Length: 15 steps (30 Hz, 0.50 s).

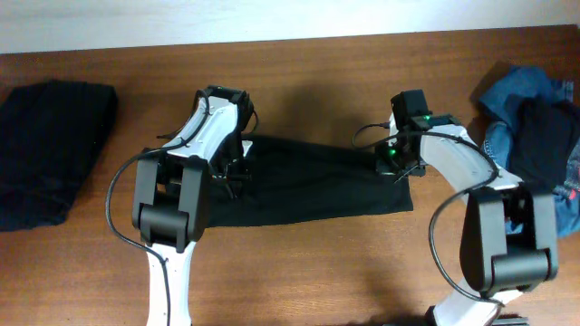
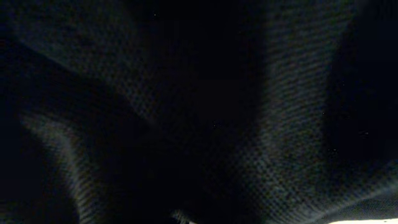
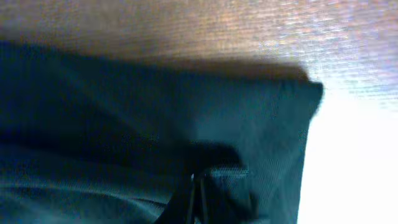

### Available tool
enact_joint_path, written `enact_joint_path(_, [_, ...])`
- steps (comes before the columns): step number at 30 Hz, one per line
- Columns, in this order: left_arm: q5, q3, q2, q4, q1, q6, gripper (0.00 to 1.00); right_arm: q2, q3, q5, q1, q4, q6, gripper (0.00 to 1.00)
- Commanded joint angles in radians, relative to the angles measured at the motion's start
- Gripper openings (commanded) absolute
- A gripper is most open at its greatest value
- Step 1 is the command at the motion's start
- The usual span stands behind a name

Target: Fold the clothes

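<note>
A black garment (image 1: 308,181) lies stretched out flat across the middle of the table. My left gripper (image 1: 237,167) is down on its left end. The left wrist view holds nothing but black cloth (image 2: 280,124) pressed close, and the fingers are hidden in it. My right gripper (image 1: 396,163) is at the garment's right end. In the right wrist view its jaws (image 3: 198,199) are shut, with nothing between them, over the dark fabric (image 3: 124,112) near the garment's corner.
A folded black garment (image 1: 50,149) sits at the far left of the wooden table (image 1: 299,72). At the right edge is a pile with a blue denim piece (image 1: 521,91) and a black piece (image 1: 544,136) on it.
</note>
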Motion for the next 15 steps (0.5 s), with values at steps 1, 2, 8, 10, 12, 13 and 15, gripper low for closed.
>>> enact_joint_path(1, [0.010, 0.005, -0.002, 0.007, 0.014, 0.010, 0.10, -0.080, 0.033, 0.005, -0.002, -0.060, 0.006, 0.04])
enact_joint_path(2, [0.010, 0.005, -0.002, 0.007, 0.016, 0.010, 0.10, -0.088, 0.033, 0.006, -0.002, -0.083, 0.006, 0.04])
enact_joint_path(8, [0.010, 0.005, -0.002, 0.013, 0.031, 0.010, 0.10, -0.092, 0.024, 0.005, -0.001, -0.202, 0.006, 0.04])
enact_joint_path(10, [0.010, 0.005, -0.002, 0.013, 0.037, 0.010, 0.10, -0.092, 0.010, 0.005, 0.000, -0.216, 0.006, 0.04])
enact_joint_path(12, [0.010, 0.005, -0.002, 0.013, 0.041, 0.010, 0.10, -0.092, -0.011, 0.005, 0.000, -0.216, 0.006, 0.04])
enact_joint_path(13, [0.010, 0.005, -0.002, 0.013, 0.043, 0.010, 0.10, -0.092, -0.021, 0.005, -0.001, -0.216, 0.006, 0.04])
enact_joint_path(15, [0.011, 0.005, -0.002, 0.013, 0.046, 0.010, 0.10, -0.092, -0.042, 0.005, -0.001, -0.210, 0.006, 0.04])
